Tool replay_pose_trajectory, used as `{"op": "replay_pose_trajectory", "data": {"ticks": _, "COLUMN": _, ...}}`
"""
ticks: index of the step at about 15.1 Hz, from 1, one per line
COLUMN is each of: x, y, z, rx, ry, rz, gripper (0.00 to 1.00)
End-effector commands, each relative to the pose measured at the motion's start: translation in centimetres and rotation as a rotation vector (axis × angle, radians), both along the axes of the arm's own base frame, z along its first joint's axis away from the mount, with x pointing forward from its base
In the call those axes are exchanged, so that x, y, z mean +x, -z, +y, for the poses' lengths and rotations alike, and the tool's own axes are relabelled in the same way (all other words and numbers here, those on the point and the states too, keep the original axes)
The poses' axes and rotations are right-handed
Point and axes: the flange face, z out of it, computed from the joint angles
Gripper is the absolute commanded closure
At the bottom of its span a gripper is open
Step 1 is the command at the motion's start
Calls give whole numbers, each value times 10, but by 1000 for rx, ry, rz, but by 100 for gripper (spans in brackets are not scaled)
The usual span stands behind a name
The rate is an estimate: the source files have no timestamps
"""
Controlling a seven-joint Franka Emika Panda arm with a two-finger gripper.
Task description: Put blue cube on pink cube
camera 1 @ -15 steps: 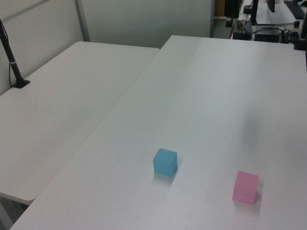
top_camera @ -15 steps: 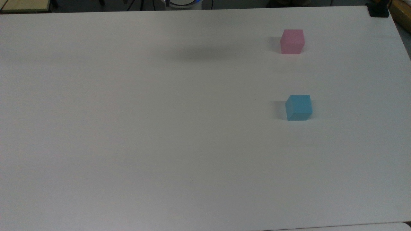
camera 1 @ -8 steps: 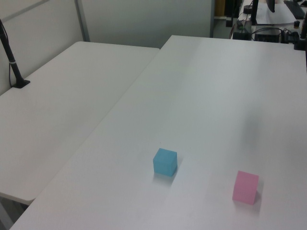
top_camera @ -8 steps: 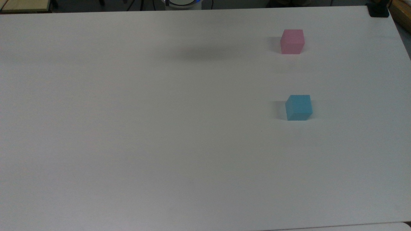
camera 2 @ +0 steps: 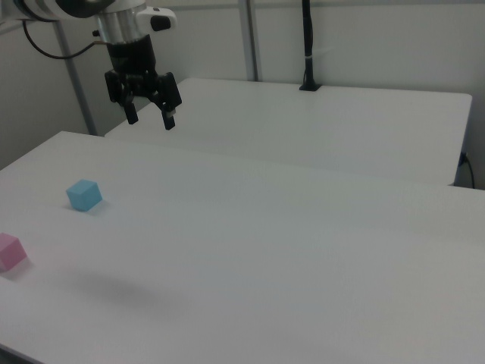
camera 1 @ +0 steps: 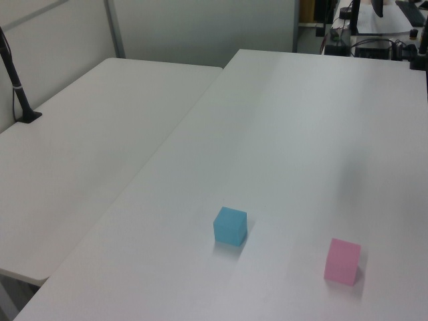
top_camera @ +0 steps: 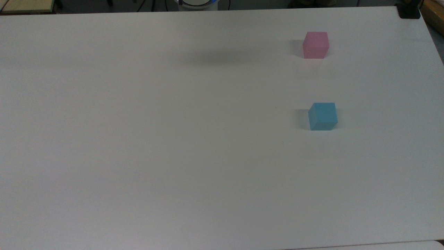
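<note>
**No stacking step completed**

Both cubes rest apart on the white table (top_camera: 173,139): blue cube (top_camera: 323,116) nearer, pink cube (top_camera: 315,44) farther in the top view. Grasp, lift and placement remain. The right view adds the gripper (camera 2: 148,117), fingers spread, empty, high above the table.

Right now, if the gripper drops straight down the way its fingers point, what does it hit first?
Probably bare white table. The gripper hangs open, fingers pointing down, high above the surface. The small light-blue matte cube and pale-pink matte cube sit off toward the right view's left, seemingly outside that line, though depth is unclear.
</note>
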Motion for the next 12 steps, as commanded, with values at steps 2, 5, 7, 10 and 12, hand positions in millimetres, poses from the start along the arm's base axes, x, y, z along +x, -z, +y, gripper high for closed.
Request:
{"op": "replay_pose_trajectory", "data": {"ticks": 2, "x": -7, "y": -6, "z": 13, "rx": 21, "ry": -36, "rz": 0, "gripper": 0}}
{"op": "replay_pose_trajectory", "data": {"ticks": 5, "x": -8, "y": -8, "z": 46, "rx": 23, "ry": -28, "rz": -6, "gripper": 0}}
{"op": "replay_pose_trajectory", "data": {"ticks": 7, "x": -8, "y": -5, "z": 75, "rx": 25, "ry": -22, "rz": -4, "gripper": 0}}
{"op": "replay_pose_trajectory", "data": {"ticks": 10, "x": -12, "y": 3, "z": 134, "rx": 18, "ry": -39, "rz": 5, "gripper": 0}}
{"op": "replay_pose_trajectory", "data": {"ticks": 12, "x": -14, "y": 7, "z": 171, "rx": 16, "ry": -28, "rz": 2, "gripper": 0}}
